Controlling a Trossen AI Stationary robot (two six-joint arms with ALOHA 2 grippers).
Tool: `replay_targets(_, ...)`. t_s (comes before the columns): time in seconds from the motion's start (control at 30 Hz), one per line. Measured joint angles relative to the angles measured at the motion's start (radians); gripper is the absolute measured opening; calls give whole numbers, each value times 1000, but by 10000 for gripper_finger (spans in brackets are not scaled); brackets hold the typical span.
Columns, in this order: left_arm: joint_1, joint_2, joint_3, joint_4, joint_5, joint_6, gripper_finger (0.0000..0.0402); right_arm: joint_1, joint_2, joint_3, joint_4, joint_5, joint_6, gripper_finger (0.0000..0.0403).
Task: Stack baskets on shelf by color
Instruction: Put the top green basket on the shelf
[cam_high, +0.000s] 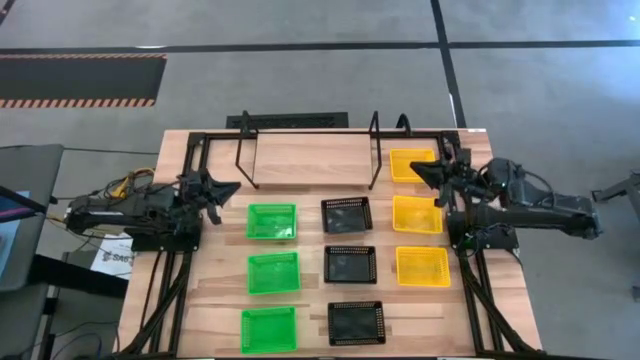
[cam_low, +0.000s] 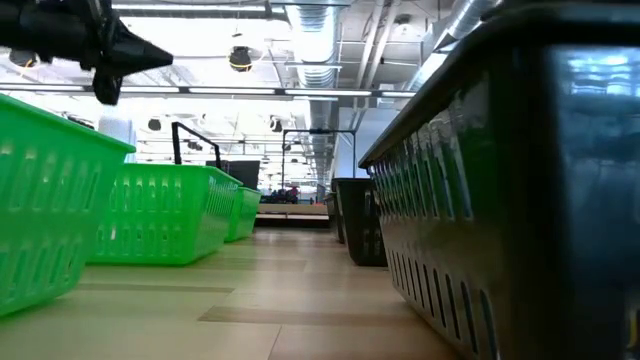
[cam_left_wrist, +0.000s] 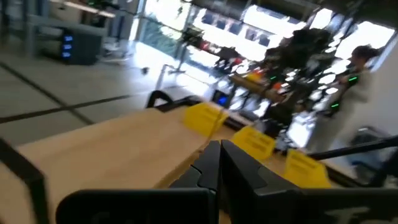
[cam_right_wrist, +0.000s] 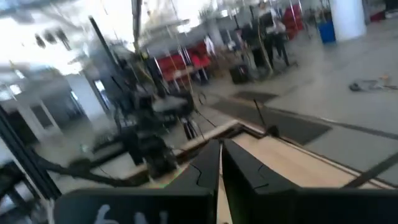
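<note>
black basket wall (cam_low: 520, 180) is filling the low view, with green baskets (cam_low: 150, 215) across the aisle. none are being stacked yet; yellow ones (cam_high: 417, 214) are sitting beside the shelf (cam_high: 310, 158). baskets are judged light, stiff, best pinched at a rim. left gripper (cam_high: 222, 188) is clenched empty; right gripper (cam_high: 428, 172) is pinched near-closed, nothing seen held. shelf legs are being cropped.

Three green baskets (cam_high: 272, 221), three black baskets (cam_high: 347, 214), three yellow baskets (cam_high: 417, 213), one shelf (cam_high: 310, 158).
</note>
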Motion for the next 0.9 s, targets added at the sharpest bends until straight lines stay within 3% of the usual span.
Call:
replay_targets(0.13,0,106,129,-173,-109,-45,0,-6,135,231,-301,125,-19,43)
replay_targets(0.27,0,207,238,-294,-208,-125,0,-29,261,431,-616,267,62,43)
replay_targets(0.37,0,277,293,-320,-239,-159,0,-50,341,535,-780,297,101,43)
replay_targets(0.53,0,377,356,-325,-264,-243,0,-88,425,618,-859,297,105,43)
replay_targets(0.63,0,437,389,-389,-267,-385,0,-108,456,632,-860,297,106,43)
replay_targets(0.9,-74,661,502,-926,-98,-888,0,-119,496,636,-861,287,106,43)
